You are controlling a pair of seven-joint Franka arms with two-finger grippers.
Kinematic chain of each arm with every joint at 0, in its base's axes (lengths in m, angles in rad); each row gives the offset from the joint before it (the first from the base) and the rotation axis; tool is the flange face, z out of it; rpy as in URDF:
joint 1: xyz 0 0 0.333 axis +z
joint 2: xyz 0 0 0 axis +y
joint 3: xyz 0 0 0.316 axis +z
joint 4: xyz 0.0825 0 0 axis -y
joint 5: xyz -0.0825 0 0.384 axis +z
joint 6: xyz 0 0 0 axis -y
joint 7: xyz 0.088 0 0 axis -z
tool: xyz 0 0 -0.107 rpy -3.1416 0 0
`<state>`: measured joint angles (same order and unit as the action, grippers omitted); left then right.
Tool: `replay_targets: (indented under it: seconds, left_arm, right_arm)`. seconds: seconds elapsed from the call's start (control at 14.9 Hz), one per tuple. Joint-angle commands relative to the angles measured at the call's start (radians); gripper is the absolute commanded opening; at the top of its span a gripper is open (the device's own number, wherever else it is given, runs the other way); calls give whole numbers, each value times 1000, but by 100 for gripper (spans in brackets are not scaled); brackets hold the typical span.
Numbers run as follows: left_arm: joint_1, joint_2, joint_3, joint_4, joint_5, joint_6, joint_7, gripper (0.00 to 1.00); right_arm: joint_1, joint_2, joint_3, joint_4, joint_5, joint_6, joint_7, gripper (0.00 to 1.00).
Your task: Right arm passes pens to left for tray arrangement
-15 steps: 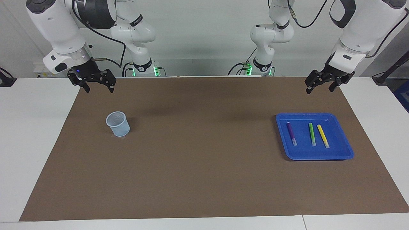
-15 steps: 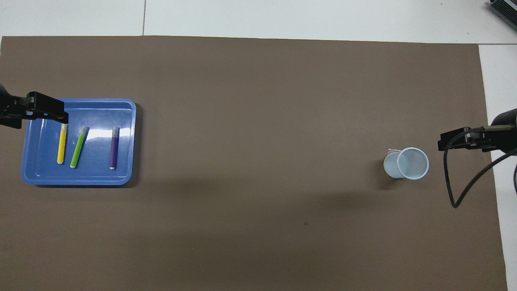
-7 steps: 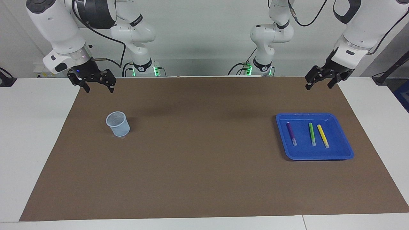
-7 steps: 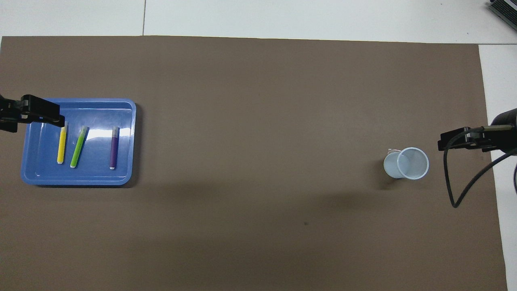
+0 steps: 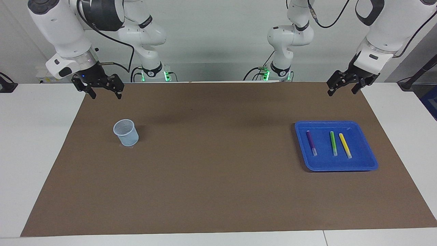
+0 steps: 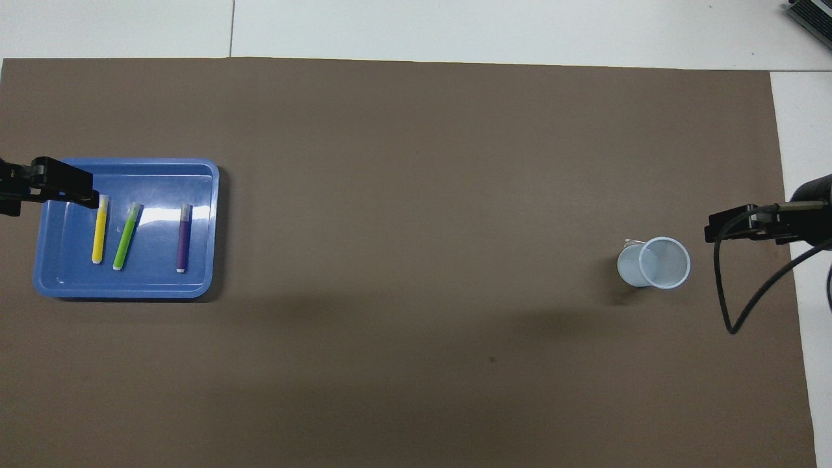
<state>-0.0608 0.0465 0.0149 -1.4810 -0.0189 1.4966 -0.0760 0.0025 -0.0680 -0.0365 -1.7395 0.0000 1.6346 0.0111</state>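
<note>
A blue tray lies toward the left arm's end of the mat. In it lie three pens side by side, apart from each other: a purple pen, a green pen and a yellow pen. My left gripper hangs open and empty in the air over the mat's edge by the tray. High over the mat's edge at its own end, my right gripper is open too, holding nothing.
A small pale-blue mesh cup stands upright on the brown mat toward the right arm's end. A black cable loops down from the right gripper. White table surrounds the mat.
My left gripper has barely moved. The right arm, pens, tray and cup have not moved.
</note>
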Motion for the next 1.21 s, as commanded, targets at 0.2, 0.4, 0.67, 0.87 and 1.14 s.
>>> replay_targets:
  seconds: [0.2,0.4,0.67,0.87,1.14]
  left_arm:
    - [13,-36,-13,-45,13,20,16,100]
    - [13,-39,-13,-44,13,16,16,100]
    - [13,-54,-16,-73,13,19,16,100]
    - [12,-56,-13,-76,13,14,16,100]
    - [1,-65,-7,-79,11,4,12,100]
  right_arm:
    - [-4,-12,0,-12,-6,19,-13,100]
    - [-2,-12,0,-12,-6,19,-13,100]
    - [-2,-12,0,-12,-6,19,-13,100]
    - [-2,-12,0,-12,-6,19,-13,100]
    - [-4,-12,0,-12,-6,19,-13,100]
